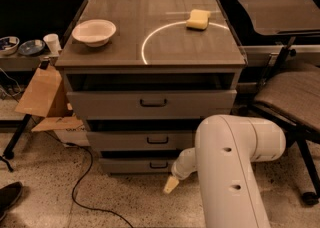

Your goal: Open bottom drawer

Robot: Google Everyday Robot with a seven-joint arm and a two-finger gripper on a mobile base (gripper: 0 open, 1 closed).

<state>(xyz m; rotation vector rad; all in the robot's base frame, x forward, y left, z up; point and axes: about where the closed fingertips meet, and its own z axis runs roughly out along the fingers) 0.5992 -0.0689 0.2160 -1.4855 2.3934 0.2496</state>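
Note:
The bottom drawer [135,165] is the lowest grey front of the grey cabinet [150,103], close to the floor, with a small black bar handle [159,164]. Its front sits a little behind the middle drawer front [142,140]. My gripper [170,184] shows as a cream tip at the end of the white arm [227,167]. It hangs just below and to the right of the bottom drawer's handle, in front of the drawer's lower edge and near the floor. The arm hides the right end of the bottom drawer.
A white bowl [94,31] and a yellow sponge [198,19] lie on the cabinet top. A cardboard box [45,97] stands at the left, a black cable [80,182] runs over the floor, and a chair [287,97] stands at the right.

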